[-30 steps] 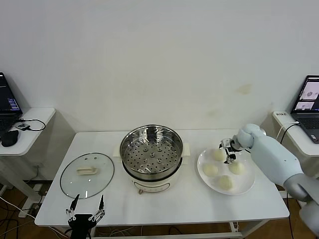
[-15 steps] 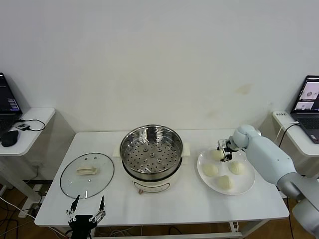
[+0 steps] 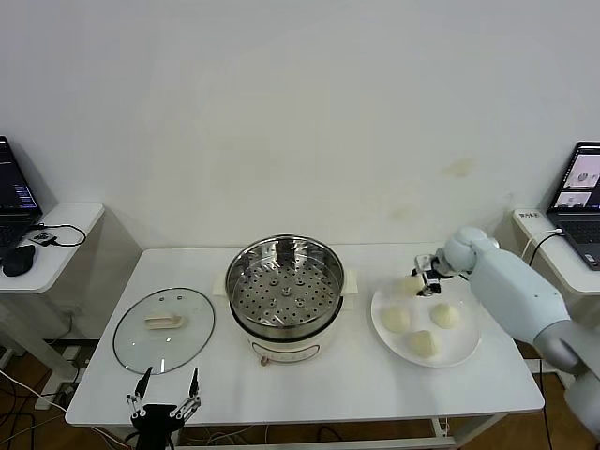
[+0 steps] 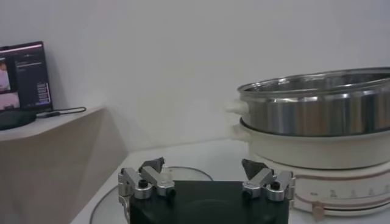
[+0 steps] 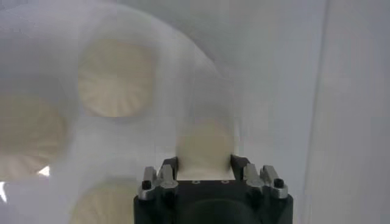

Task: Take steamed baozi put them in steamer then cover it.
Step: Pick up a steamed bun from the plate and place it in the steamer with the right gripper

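Observation:
My right gripper (image 3: pixel 419 279) is shut on a cream-white baozi (image 3: pixel 411 283) and holds it just above the far edge of the white plate (image 3: pixel 458 352); in the right wrist view the bun (image 5: pixel 204 149) sits squeezed between the fingers. Three more baozi (image 3: pixel 397 320) (image 3: pixel 444 316) (image 3: pixel 425 343) lie on the plate. The steel steamer (image 3: pixel 285 289) with its perforated tray stands empty and uncovered on a white base at the table's middle. Its glass lid (image 3: pixel 163 328) lies flat to the left. My left gripper (image 3: pixel 165 401) is open and empty at the table's front left edge.
The steamer's side (image 4: pixel 317 115) fills the right part of the left wrist view. Side tables with laptops (image 3: pixel 581 192) (image 3: pixel 14 187) stand at both sides. A mouse (image 3: pixel 17 260) lies on the left side table.
My right gripper has closed on the far baozi and lifted it slightly off the plate. The left arm has not moved.

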`<action>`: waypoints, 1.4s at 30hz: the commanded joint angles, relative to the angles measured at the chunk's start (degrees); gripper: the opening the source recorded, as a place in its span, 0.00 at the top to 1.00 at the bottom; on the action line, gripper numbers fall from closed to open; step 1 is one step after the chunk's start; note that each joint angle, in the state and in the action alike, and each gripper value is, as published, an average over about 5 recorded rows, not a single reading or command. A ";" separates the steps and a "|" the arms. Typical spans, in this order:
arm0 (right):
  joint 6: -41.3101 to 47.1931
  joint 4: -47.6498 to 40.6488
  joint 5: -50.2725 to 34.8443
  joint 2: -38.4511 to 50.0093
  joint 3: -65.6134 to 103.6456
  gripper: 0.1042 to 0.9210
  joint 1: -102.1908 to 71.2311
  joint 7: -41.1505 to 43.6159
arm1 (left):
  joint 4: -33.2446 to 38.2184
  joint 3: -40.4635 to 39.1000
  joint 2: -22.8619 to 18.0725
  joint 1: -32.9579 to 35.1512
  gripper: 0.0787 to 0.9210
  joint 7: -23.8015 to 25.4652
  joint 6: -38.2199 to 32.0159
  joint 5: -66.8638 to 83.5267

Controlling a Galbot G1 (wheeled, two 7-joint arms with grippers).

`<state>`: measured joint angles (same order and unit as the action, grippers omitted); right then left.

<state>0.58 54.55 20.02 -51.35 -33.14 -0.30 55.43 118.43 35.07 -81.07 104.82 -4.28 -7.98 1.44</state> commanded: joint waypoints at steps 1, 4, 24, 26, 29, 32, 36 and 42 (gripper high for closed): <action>3.05 15.96 -14.75 8.64 -10.93 0.44 11.91 0.25 | 0.44 -0.16 0.48 -0.19 0.12 0.03 0.26 0.21; 3.64 19.69 -19.31 10.28 -15.46 0.44 17.42 0.06 | 0.71 -0.12 0.99 -0.35 0.12 0.05 0.40 0.76; -2.12 21.40 -37.44 -8.40 -36.62 0.44 35.29 -5.52 | 0.41 1.58 2.99 -1.73 0.12 1.33 -0.52 9.08; -3.99 19.22 -35.73 -11.66 -37.45 0.44 34.13 -5.94 | 0.37 2.11 3.11 -1.76 0.12 1.43 -0.55 9.45; -6.89 15.53 -31.83 -15.76 -38.26 0.44 31.89 -6.42 | 0.33 2.80 3.50 -1.68 0.12 1.64 -0.66 9.99; -9.63 11.95 -28.14 -18.92 -39.06 0.44 29.69 -6.90 | 0.28 3.44 3.80 -1.80 0.12 1.70 -0.67 10.37; -13.46 7.77 -22.45 -21.68 -39.72 0.44 26.99 -8.24 | 0.01 4.06 3.81 -2.47 0.12 1.70 -0.60 10.58; -19.97 1.92 -12.82 -24.11 -39.25 0.44 23.88 -11.91 | -0.52 4.12 3.74 -2.91 0.12 1.70 -0.72 10.59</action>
<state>-10.94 64.54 -3.09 -68.68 -70.39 26.65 46.81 118.19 38.59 -77.49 102.23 -2.66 -8.54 11.27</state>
